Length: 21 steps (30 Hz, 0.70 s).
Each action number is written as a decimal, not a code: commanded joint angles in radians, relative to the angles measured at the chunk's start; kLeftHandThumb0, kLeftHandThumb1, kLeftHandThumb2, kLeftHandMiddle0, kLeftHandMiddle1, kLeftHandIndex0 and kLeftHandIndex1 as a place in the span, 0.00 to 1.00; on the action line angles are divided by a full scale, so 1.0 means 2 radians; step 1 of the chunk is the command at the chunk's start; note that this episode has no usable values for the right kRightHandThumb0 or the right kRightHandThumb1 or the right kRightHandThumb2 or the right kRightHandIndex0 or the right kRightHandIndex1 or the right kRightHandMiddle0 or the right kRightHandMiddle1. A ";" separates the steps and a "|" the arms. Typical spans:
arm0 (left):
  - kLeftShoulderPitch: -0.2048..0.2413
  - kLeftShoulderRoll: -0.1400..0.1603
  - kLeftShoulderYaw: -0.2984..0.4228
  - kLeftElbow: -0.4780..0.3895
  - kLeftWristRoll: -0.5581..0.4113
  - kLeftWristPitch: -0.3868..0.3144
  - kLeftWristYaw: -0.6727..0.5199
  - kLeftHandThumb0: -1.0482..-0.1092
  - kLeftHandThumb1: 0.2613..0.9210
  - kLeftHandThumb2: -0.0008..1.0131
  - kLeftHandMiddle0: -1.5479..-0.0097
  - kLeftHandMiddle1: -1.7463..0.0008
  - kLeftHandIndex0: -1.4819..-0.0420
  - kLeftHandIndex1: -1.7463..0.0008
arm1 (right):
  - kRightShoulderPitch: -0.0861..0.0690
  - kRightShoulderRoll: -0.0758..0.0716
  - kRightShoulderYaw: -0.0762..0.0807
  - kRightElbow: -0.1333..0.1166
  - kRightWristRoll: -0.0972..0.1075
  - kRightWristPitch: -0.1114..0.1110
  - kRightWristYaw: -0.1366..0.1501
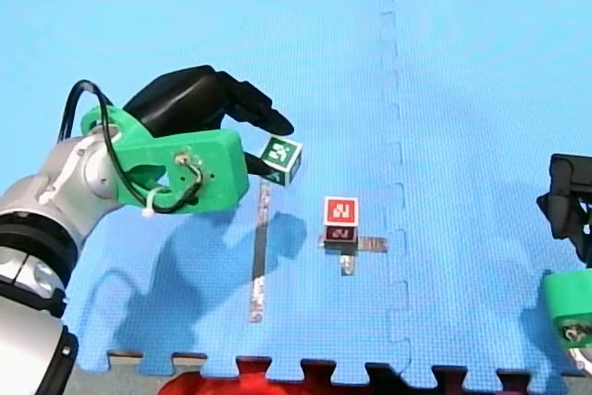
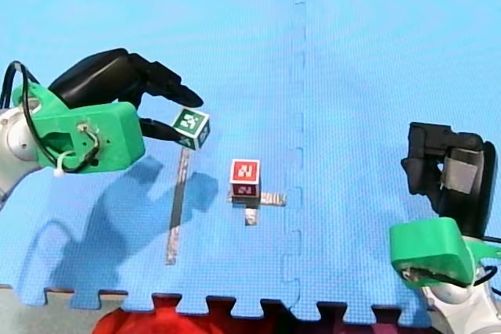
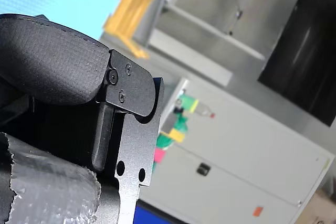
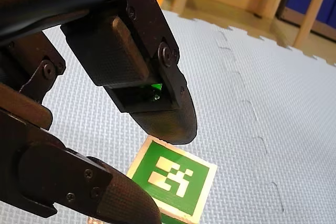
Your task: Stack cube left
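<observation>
- First head view, far left: you see the left hand (image 1: 208,99) pinching the green tag-printed cube (image 1: 280,158) above the blue foam mat (image 1: 462,90).
- Centre: red tag-printed cube (image 1: 339,211) on the silver tape cross (image 1: 373,245).
- Right edge: right hand (image 2: 442,166); you can't tell its finger state.

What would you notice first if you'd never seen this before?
The robot's left hand catches the eye first: left of centre, it grips a green cube in the air above the blue foam mat, casting a shadow below. Just to its right, a red cube sits on the mat on a cross of tape. The right hand holds nothing, at the mat's right edge.
</observation>
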 commanded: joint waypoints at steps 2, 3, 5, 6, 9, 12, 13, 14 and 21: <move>0.000 -0.003 0.005 -0.003 -0.006 0.006 -0.010 0.63 0.81 0.00 0.44 0.00 0.11 0.99 | -0.003 -0.001 0.000 0.003 0.002 0.000 -0.002; -0.001 -0.006 0.007 -0.004 -0.007 0.008 -0.013 0.63 0.81 0.00 0.44 0.00 0.11 0.99 | -0.003 -0.001 0.001 0.004 0.002 0.001 -0.003; -0.001 -0.010 0.009 -0.004 -0.010 0.013 -0.017 0.63 0.81 0.00 0.44 0.00 0.11 0.99 | -0.004 -0.001 0.002 0.005 0.002 0.002 -0.004; -0.001 -0.012 0.010 -0.004 -0.012 0.015 -0.018 0.63 0.81 0.00 0.45 0.00 0.11 0.99 | -0.004 -0.001 0.002 0.005 0.002 0.002 -0.004; 0.001 -0.018 0.015 -0.002 -0.017 0.018 -0.024 0.62 0.81 0.00 0.45 0.00 0.11 0.99 | -0.006 0.000 0.002 0.007 0.002 0.005 -0.005; 0.002 -0.030 0.021 0.001 -0.025 0.025 -0.032 0.62 0.81 0.00 0.45 0.00 0.11 0.99 | -0.009 0.000 0.002 0.010 0.004 0.005 -0.004; 0.002 -0.035 0.024 0.002 -0.029 0.029 -0.036 0.62 0.81 0.00 0.45 0.00 0.11 0.99 | -0.009 0.000 0.002 0.011 0.004 0.005 -0.004; 0.002 -0.038 0.026 0.004 -0.031 0.031 -0.039 0.62 0.81 0.00 0.45 0.00 0.12 0.99 | -0.010 0.000 0.002 0.012 0.005 0.005 -0.004; 0.003 -0.056 0.041 0.012 -0.047 0.040 -0.059 0.61 0.80 0.00 0.45 0.00 0.11 0.99 | -0.012 -0.003 0.004 0.012 0.004 0.004 -0.003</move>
